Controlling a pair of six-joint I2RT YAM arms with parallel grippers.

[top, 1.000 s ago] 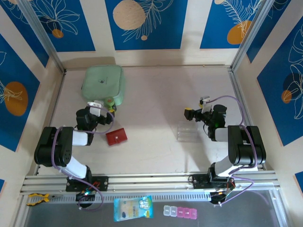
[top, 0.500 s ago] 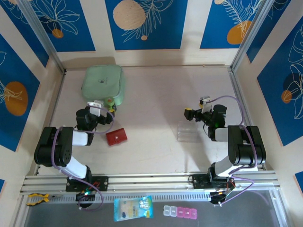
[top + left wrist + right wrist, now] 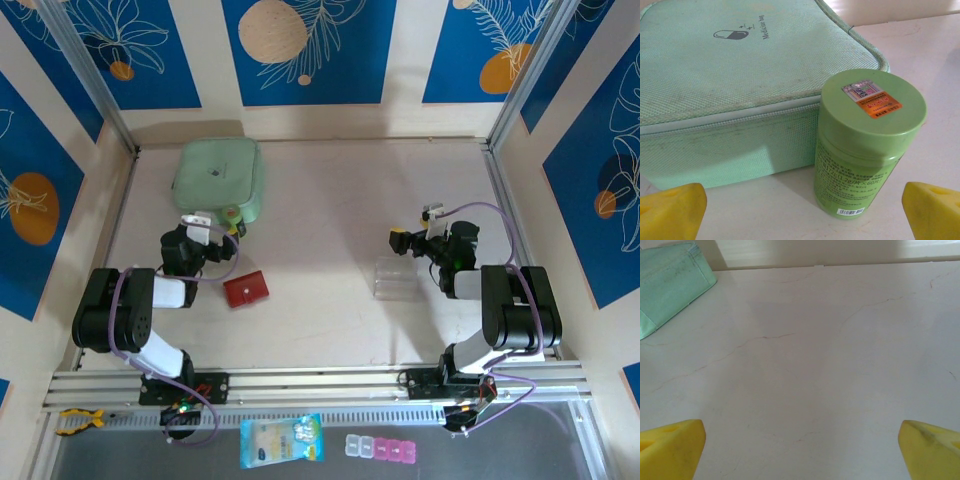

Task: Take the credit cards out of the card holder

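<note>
The card holder [image 3: 245, 289], a small flat red wallet, lies shut on the table left of centre. The credit cards are hidden. My left gripper [image 3: 212, 238] sits just behind and left of the card holder, apart from it. In the left wrist view the left gripper [image 3: 802, 215] stands open, its yellow fingertips [image 3: 672, 210] wide apart, facing a green bottle [image 3: 865, 140]. My right gripper [image 3: 408, 236] is at the right and points left. In its wrist view the right gripper [image 3: 800, 450] is open over bare table.
A pale green pouch [image 3: 218, 178] lies at the back left, with the green bottle [image 3: 232, 214] upright against its near side. A clear plastic box [image 3: 395, 279] stands near the right gripper. A blue-white packet [image 3: 282, 440] and little pink-and-clear boxes [image 3: 380, 449] lie below the front rail.
</note>
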